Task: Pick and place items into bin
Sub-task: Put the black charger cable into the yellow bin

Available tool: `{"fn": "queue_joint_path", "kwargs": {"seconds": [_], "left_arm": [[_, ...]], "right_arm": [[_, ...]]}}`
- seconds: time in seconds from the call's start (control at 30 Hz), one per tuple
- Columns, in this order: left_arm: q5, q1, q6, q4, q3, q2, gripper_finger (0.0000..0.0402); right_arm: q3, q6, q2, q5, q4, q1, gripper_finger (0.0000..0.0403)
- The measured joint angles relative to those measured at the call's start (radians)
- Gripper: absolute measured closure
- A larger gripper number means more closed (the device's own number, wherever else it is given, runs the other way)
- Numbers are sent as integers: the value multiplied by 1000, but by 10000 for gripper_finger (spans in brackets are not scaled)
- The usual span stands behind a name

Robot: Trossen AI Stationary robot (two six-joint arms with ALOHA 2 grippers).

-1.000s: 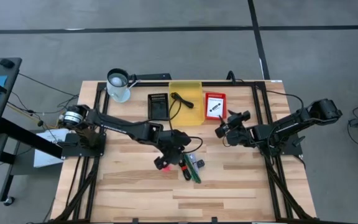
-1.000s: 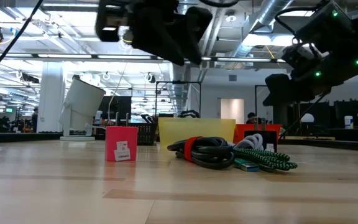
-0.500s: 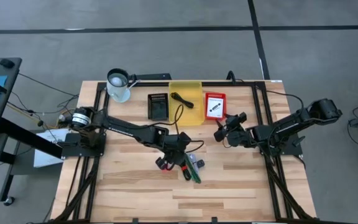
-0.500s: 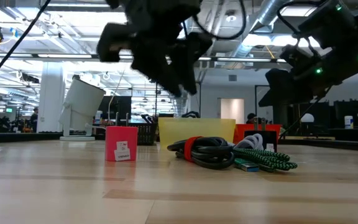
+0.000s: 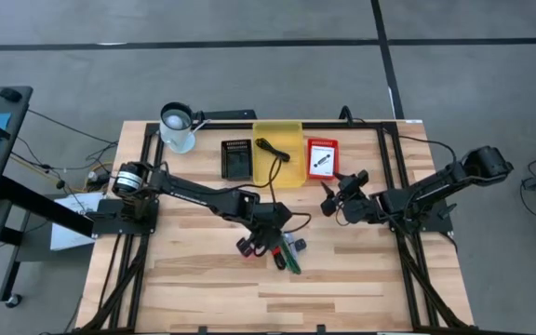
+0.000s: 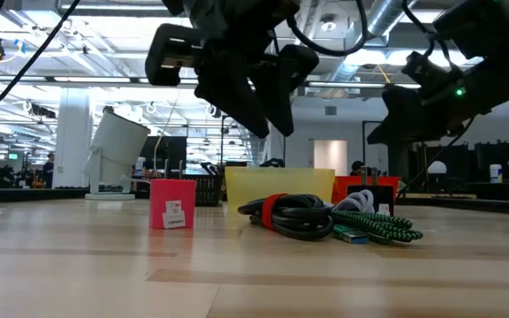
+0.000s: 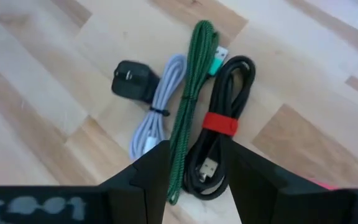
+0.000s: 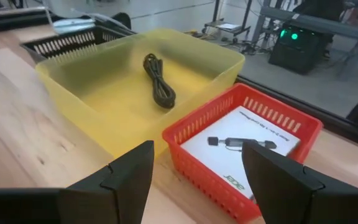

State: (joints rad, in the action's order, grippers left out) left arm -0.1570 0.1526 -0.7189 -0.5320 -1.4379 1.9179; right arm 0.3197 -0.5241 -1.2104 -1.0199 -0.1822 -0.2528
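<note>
I have the left gripper [image 7: 194, 163] parted and empty above the black coiled cable [image 7: 219, 140]; right gripper [image 8: 194, 171] waits spread.

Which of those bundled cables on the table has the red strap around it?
The black cable, outermost of the three bundles. The green braided cable beside it and the pale grey-white cable have no red strap.

Bright even overhead light; wrist foregrounds blurred.
</note>
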Motion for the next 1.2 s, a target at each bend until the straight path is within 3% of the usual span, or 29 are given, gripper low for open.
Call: {"fn": "queue_joint_path", "kwargs": {"seconds": [0.6,0.93,1.2], "left_arm": [[-22,17,9,6,55,9,261],[-76,17,-6,33,56,97,261],[-92,16,-21,64,55,98,261]], "right_arm": [[0,-10,1,9,-6,-4,163],[0,-9,1,10,-12,-3,163],[0,-9,1,15,-14,-3,163]]}}
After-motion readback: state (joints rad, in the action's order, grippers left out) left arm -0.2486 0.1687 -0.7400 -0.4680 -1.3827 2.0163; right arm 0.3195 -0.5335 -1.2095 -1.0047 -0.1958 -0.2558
